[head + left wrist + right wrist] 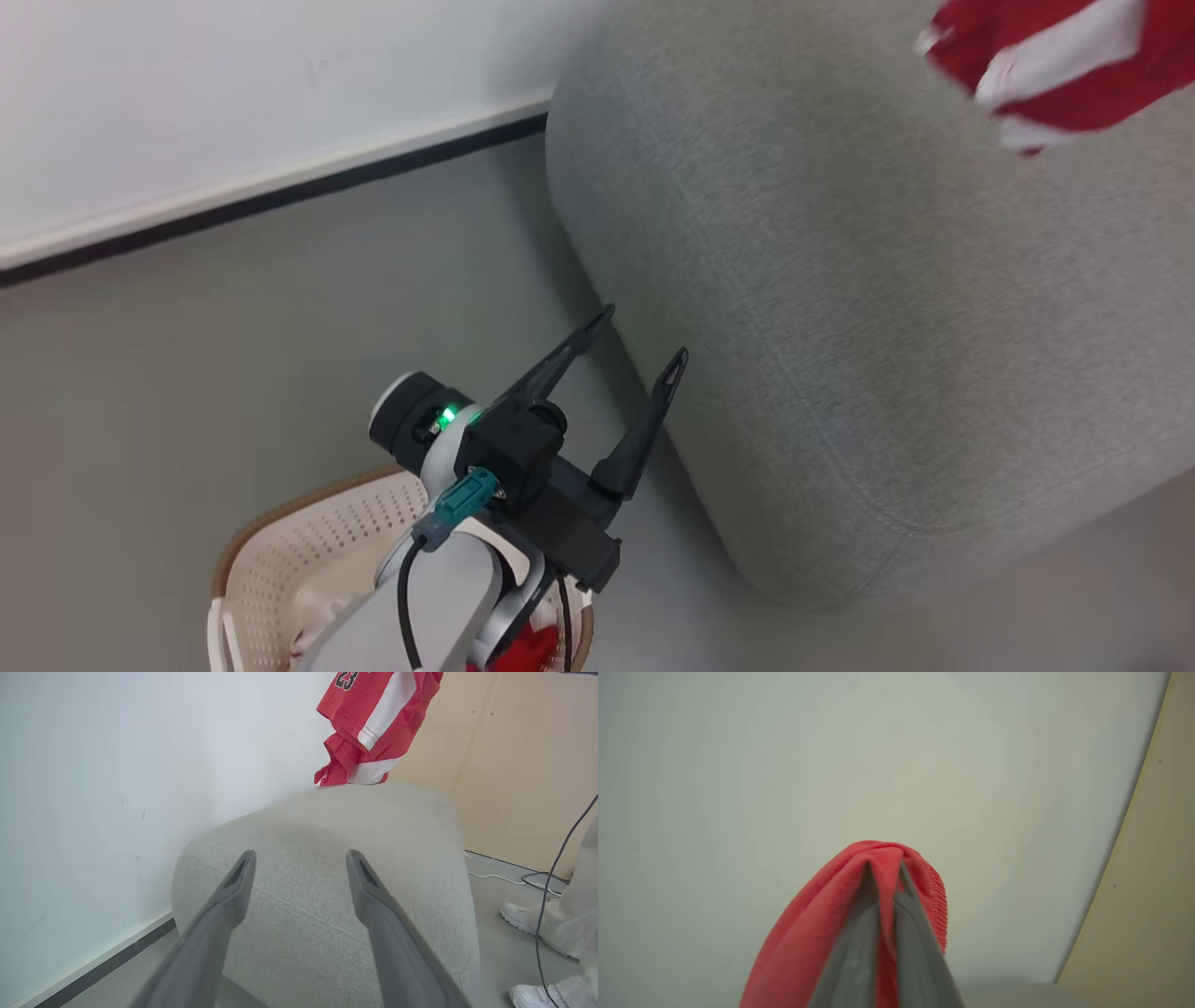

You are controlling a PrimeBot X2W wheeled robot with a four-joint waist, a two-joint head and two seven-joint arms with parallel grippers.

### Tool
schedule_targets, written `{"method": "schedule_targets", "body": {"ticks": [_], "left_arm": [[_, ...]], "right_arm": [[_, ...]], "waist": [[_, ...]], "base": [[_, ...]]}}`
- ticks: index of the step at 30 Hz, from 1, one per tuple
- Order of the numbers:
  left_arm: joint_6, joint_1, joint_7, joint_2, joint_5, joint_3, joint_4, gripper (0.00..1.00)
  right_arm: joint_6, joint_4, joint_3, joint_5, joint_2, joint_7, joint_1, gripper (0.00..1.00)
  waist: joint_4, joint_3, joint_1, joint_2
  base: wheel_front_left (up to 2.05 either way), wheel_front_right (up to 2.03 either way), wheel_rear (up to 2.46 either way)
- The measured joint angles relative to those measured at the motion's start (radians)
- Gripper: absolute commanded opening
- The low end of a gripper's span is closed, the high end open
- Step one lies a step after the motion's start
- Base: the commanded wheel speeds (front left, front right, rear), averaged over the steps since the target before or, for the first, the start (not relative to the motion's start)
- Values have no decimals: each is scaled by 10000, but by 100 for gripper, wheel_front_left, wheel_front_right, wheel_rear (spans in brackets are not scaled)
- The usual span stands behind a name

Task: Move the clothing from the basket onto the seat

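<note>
Two tools are at work, and you can read them from left to right. At the far left of the head view a white wall [233,84] meets the grey floor [187,355] along a dark baseboard [280,196]. Low down stands the basket [280,527], cream with a brown rim, on the floor near the seat's corner; a bit of red cloth [532,649] lies inside it, partly hidden by your left forearm. Your left tool [644,334] hangs above the basket with its fingers spread wide and nothing between them, pointing at the rounded end of the seat [840,327]. In its own wrist view the left tool [301,855] frames the grey seat [327,896] between its parted fingers.

Further right, the red garment [1055,65] with white stripes shows blurred over the seat at the upper right. From the left wrist you see the red garment [373,723] hanging over the seat's far end, numerals 23 on it; you cannot tell whether its lowest hem touches the fabric. Your right tool [886,865] is clamped on the red garment [808,942], which drapes over both fingers. At the far right stand a person's white shoes [518,914] and a dark cable [551,882].
</note>
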Motion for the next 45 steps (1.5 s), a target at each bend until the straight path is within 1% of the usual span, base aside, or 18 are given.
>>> {"method": "schedule_targets", "body": {"ticks": [5,10,12,14,20,24,31,32,33,35,40,45], "left_arm": [[71,-311,182,215,305,-12,-560,100],[71,-692,539,362,537,-123,-995,100],[69,-842,665,433,759,-142,-1172,100],[71,-967,777,531,817,-127,-1352,100],[163,-1234,1141,748,997,-94,-1783,100],[159,-1568,1281,823,1087,-94,-1896,100],[73,-1854,1400,861,1352,-128,-1885,100],[73,-1855,1400,865,1354,-130,-1875,100],[69,-1858,1398,865,1354,-138,-1852,100],[69,-1859,1394,871,1356,-142,-1801,100],[58,-1860,1277,842,1348,-176,-1557,100],[58,-1826,922,750,1292,-128,-1118,100]], "right_arm": [[21,800,-259,23,-422,90,-1022,0],[13,1776,-414,31,-479,96,-1320,0],[-38,2115,-500,136,-453,84,-1319,0],[-115,2345,-531,286,-311,56,-1319,0],[-109,3112,-370,472,617,-125,-1175,0],[-96,3676,-244,499,934,-288,-1031,0],[-19,4556,215,370,1722,-468,-902,0],[12,4642,280,336,1797,-500,-870,22],[21,4730,314,320,1845,-522,-845,36],[23,4863,349,288,1887,-566,-839,100],[67,5018,545,94,1799,-688,-831,100],[151,4974,851,-257,1778,-727,-662,100]], "waist": [[368,667,0,0],[665,1378,0,1],[757,1670,0,1],[825,1960,0,1],[877,2846,0,1],[808,3412,-1,1],[600,4102,0,2],[550,4143,0,2],[500,4166,0,1],[410,4177,-2,1],[323,3973,-2,0],[294,3587,-2,0]], "base": [[0,0,0],[0,0,0],[0,0,0],[0,0,0],[0,0,0],[0,0,0],[0,0,0],[0,0,0],[0,0,0],[0,0,0],[0,0,0],[0,0,0]]}}
